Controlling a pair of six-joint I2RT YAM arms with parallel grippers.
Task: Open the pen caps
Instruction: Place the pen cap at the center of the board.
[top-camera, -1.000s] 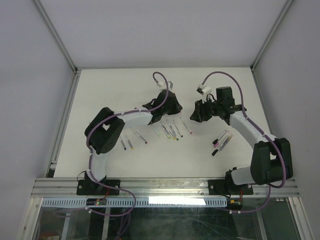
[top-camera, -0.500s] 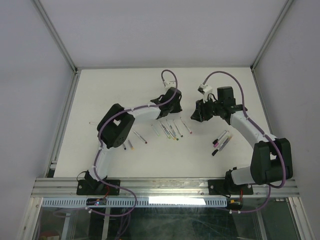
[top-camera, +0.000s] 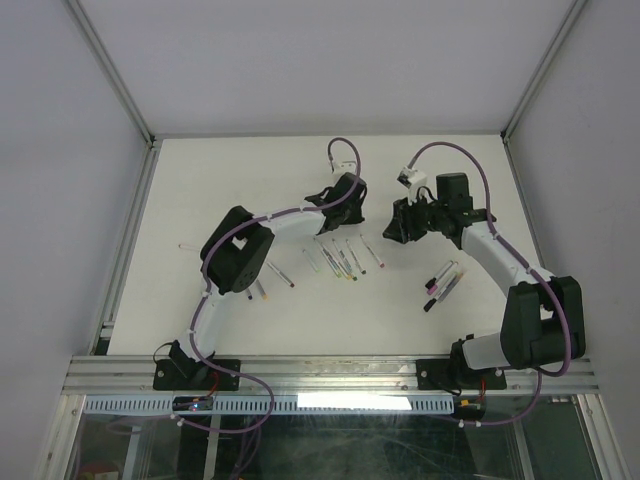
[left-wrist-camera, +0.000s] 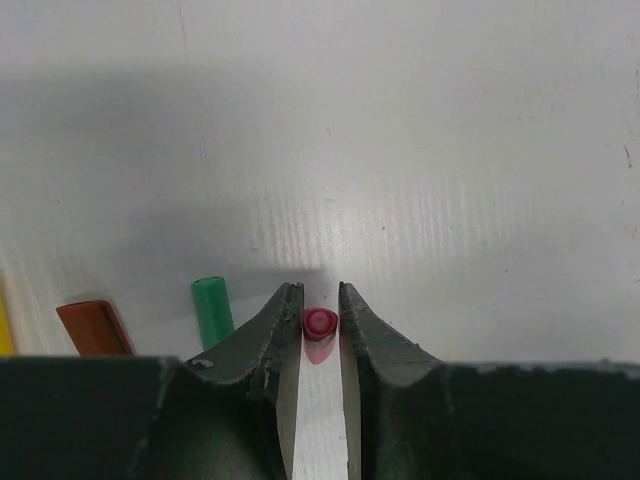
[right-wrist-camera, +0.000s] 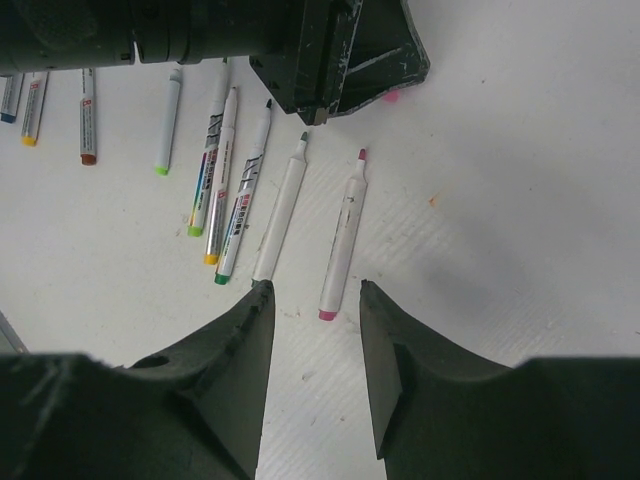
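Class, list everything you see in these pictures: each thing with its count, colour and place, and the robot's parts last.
pink cap: one, pink-red, between the left gripper's fingertips
green cap: one, green, on the table just left of it
orange cap: one, orange-brown, further left
pens: at least eight, white barrels with coloured ends, loose row mid-table
right pen cluster: a few, count unclear, right side of the table
left pen group: a few, thin, left side
table: one, white
left gripper: one, black, jaws narrowly apart either side of the pink cap; grip unclear
right gripper: one, black, open, empty, above the pens
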